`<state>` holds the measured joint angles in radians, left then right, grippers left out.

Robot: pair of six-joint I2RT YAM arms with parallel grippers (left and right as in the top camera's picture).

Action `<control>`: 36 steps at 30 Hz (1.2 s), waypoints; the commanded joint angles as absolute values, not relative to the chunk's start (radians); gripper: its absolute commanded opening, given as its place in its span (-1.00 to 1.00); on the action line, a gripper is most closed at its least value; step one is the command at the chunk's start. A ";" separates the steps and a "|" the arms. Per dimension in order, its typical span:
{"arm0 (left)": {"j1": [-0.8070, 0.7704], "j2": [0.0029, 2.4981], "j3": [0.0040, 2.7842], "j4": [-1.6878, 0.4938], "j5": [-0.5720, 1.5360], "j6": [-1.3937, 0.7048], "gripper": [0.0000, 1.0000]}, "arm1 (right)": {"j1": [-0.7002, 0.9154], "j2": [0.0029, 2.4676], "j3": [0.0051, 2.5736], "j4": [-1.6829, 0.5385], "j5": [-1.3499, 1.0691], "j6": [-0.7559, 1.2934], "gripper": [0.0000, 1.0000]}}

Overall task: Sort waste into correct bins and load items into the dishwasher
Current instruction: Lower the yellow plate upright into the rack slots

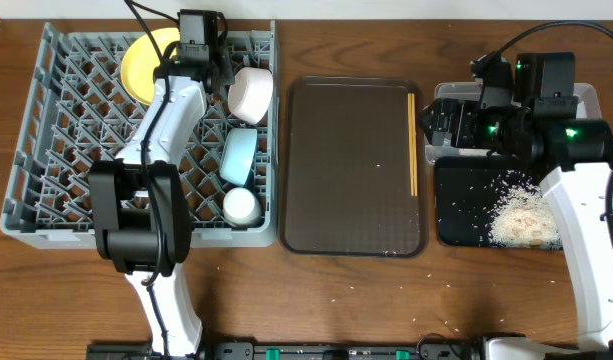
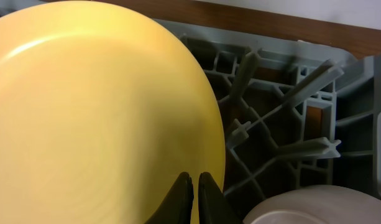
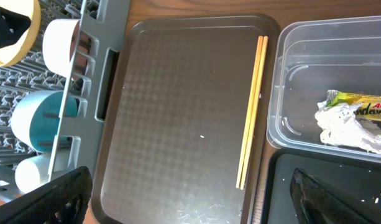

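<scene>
The yellow plate (image 1: 138, 66) (image 2: 97, 112) stands on edge in the back middle of the grey dishwasher rack (image 1: 46, 150). My left gripper (image 1: 191, 65) (image 2: 194, 186) is shut just in front of the plate's lower right rim, with nothing between its fingers. A white bowl (image 1: 251, 92), a light blue bowl (image 1: 239, 155) and a pale cup (image 1: 240, 205) sit along the rack's right side. The chopsticks (image 1: 413, 140) (image 3: 252, 106) lie on the right edge of the brown tray (image 1: 351, 165). My right gripper (image 1: 441, 125) (image 3: 196, 199) hangs open over the clear bin.
The clear bin (image 3: 289, 93) holds the green-and-orange wrapper (image 3: 358, 107) and a crumpled white tissue (image 3: 345, 127). The black tray (image 1: 456, 210) in front of it holds a heap of rice crumbs (image 1: 521, 215). A few crumbs lie on the table near the front edge.
</scene>
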<state>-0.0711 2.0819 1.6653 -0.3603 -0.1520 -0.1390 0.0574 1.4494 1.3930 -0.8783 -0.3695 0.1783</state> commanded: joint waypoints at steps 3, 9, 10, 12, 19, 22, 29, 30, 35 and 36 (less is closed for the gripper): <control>-0.068 2.099 1.632 -0.365 -0.139 -0.156 -0.85 | 0.059 1.453 1.399 -0.880 -0.373 0.175 0.99; -0.068 2.101 1.625 -0.365 -0.140 -0.156 -0.85 | 0.059 1.453 1.399 -0.880 -0.373 0.175 0.98; -0.068 2.103 1.625 -0.365 -0.142 -0.156 -0.85 | 0.059 1.453 1.399 -0.880 -0.373 0.175 0.99; -0.068 2.108 1.625 -0.365 -0.143 -0.155 -0.85 | 0.059 1.453 1.399 -0.880 -0.373 0.175 0.98; -0.068 2.154 1.625 -0.365 -0.150 -0.155 -0.85 | 0.059 1.453 1.399 -0.880 -0.373 0.175 0.98; -0.068 2.180 1.625 -0.366 -0.194 -0.156 -0.85 | 0.059 1.453 1.399 -0.880 -0.373 0.175 0.99; -0.068 2.183 1.625 -0.388 -0.381 -0.167 -0.85 | 0.059 1.453 1.399 -0.880 -0.373 0.175 0.99; -0.068 2.183 1.625 -0.393 -0.390 -0.167 -0.85 | 0.059 1.453 1.399 -0.880 -0.373 0.175 0.98; -0.069 2.181 1.625 -0.395 -0.394 -0.168 -0.85 | 0.059 1.453 1.399 -0.880 -0.373 0.175 0.98; -0.069 2.180 1.626 -0.394 -0.394 -0.170 -0.85 | 0.059 1.453 1.399 -0.880 -0.373 0.175 0.99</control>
